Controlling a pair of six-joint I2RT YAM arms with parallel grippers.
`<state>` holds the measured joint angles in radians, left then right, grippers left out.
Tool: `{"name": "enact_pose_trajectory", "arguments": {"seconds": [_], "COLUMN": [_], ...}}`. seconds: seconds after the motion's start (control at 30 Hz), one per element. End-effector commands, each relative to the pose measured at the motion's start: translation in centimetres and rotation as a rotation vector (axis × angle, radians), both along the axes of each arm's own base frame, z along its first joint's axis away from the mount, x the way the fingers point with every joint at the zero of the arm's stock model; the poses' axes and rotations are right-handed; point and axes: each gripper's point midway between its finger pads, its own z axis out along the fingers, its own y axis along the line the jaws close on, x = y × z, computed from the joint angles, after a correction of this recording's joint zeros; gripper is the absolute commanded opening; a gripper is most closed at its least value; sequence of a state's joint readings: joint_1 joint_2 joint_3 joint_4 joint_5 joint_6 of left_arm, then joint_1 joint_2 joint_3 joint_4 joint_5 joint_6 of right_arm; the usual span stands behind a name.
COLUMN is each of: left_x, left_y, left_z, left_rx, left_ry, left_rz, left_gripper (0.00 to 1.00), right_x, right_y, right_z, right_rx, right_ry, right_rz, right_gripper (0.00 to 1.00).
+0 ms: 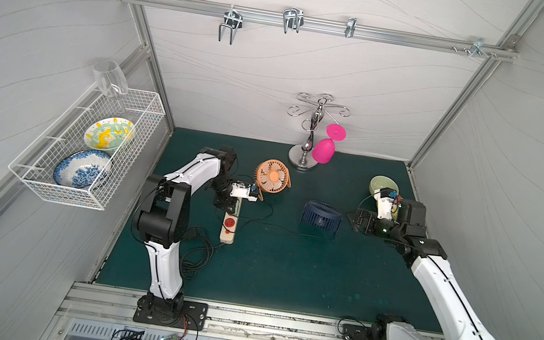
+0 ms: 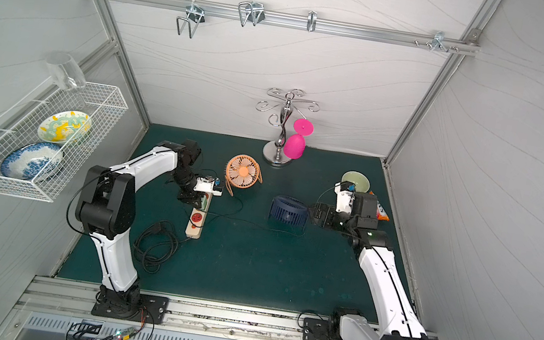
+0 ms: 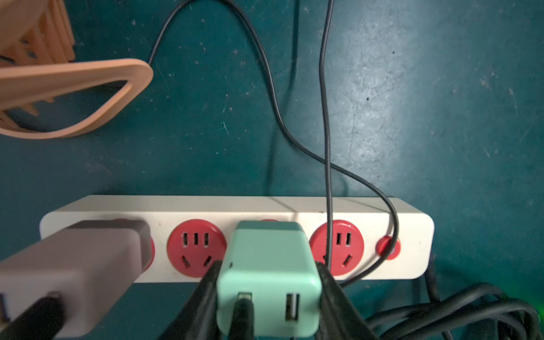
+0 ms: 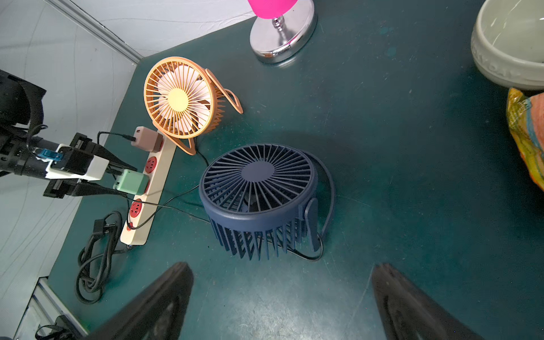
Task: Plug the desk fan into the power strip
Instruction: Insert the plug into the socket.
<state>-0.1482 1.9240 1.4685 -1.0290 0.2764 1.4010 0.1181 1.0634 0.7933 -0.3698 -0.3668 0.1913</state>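
Claw (image 3: 269, 266) around plug (image 3: 265, 250) on power strip (image 3: 235, 206)

I see the power strip (image 3: 235, 207) lying flat on the green desk (image 3: 426, 88), a cream-white bar with four round red sockets and a red switch (image 3: 388, 247) at its cord end. A mint-green adapter (image 3: 268, 265) stands on the second socket from the switch, covering it. The navy desk fan (image 4: 259, 188) stands mid-desk, well apart from the strip.
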Motion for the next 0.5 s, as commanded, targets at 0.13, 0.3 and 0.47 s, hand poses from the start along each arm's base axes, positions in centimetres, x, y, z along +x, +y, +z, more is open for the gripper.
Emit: {"name": "enact_pose_trajectory", "arguments": {"seconds": [0.13,0.3,0.47], "left_x": [0.8,-1.7,-1.9], "left_y": [2.0,2.0,2.2], "left_z": [-3.9,-4.7,-6.6], "left_rx": [0.145,0.15,0.192], "left_ry": [0.077,0.073,0.07], "left_rz": [0.001,0.016,0.001], "left_gripper": [0.0,0.0,0.0], "right_x": [-0.3,-0.7,-0.5], "right_y": [0.0,-0.1,-0.1], "right_z": [0.4,0.3,0.2], "right_rx": [0.019,0.014,0.018], "right_ry": [0.011,0.015,0.015], "right_rz": [-0.002,-0.004,-0.001], "right_gripper": [0.99,0.99,0.99]}}
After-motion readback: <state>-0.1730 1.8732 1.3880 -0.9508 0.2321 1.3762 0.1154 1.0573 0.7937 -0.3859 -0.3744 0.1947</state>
